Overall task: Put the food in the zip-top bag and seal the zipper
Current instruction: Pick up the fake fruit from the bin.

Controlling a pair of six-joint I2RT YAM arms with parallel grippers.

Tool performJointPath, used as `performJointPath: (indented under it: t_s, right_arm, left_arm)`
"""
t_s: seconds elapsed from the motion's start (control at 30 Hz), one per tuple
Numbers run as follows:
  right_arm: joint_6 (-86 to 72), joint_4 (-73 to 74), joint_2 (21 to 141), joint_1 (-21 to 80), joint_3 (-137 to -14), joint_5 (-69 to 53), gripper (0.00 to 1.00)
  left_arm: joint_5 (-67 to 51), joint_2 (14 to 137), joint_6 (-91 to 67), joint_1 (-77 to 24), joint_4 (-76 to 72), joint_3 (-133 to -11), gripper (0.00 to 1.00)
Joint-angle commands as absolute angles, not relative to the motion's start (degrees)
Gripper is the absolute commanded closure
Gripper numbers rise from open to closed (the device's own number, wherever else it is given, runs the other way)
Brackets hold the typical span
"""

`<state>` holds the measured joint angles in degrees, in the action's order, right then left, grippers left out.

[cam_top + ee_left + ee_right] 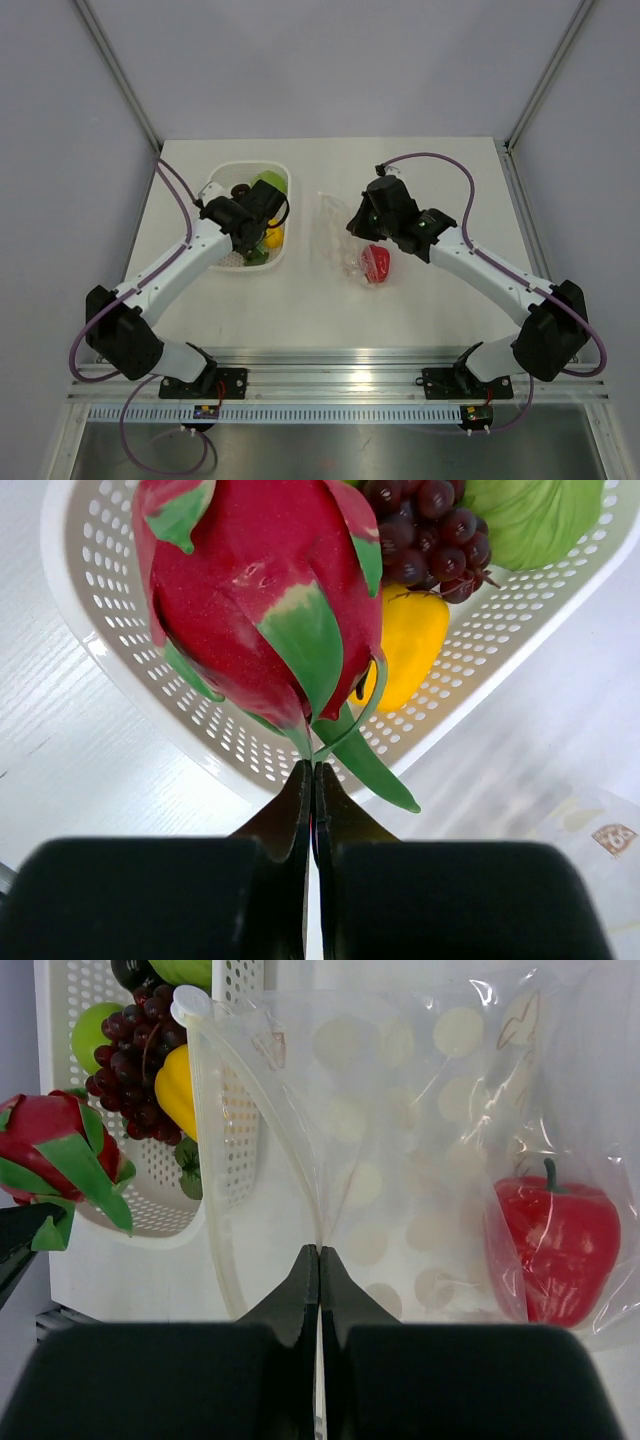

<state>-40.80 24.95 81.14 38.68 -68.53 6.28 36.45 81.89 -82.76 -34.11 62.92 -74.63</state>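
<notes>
A dragon fruit (250, 600) is pinched by a leaf in the left tool (313, 770); the bag (400, 1160), nipped by the right tool (318, 1252), lies near the middle of the surface (330, 320).

I read only one mark: a small brown label (613, 837) on the zip-top bag (572, 812), digits like "69", blurry.

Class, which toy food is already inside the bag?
The red pepper lies in the bag; the left tool holds the dragon fruit, the white basket the rest.
</notes>
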Motion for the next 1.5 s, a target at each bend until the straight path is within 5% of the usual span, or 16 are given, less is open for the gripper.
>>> performJointPath:
  t_s: [0.0, 0.53, 0.93, 1.47]
  right_arm:
    - [-40.69, 22.76, 82.53, 40.08, -71.46, 5.54, 1.0]
    - [-41.05, 22.06, 84.64, 41.48, -72.07, 5.45, 1.0]
    - [-41.22, 22.15, 85.96, 41.92, -75.32, 6.68, 1.0]
    - [-41.04, 20.57, 86.66, 41.84, -75.76, 6.94, 1.0]
  left_arm:
    - [40.61, 78.67, -79.72, -33.75, 58.63, -72.6, 1.0]
    - [31.65, 71.63, -62.6, -31.99, 53.26, -76.46, 1.0]
    - [4.95, 68.21, -48.35, -29.89, 47.82, -82.18, 1.0]
    - [-28.72, 64.25, -54.31, -25.4, 32.62, -78.06, 1.0]
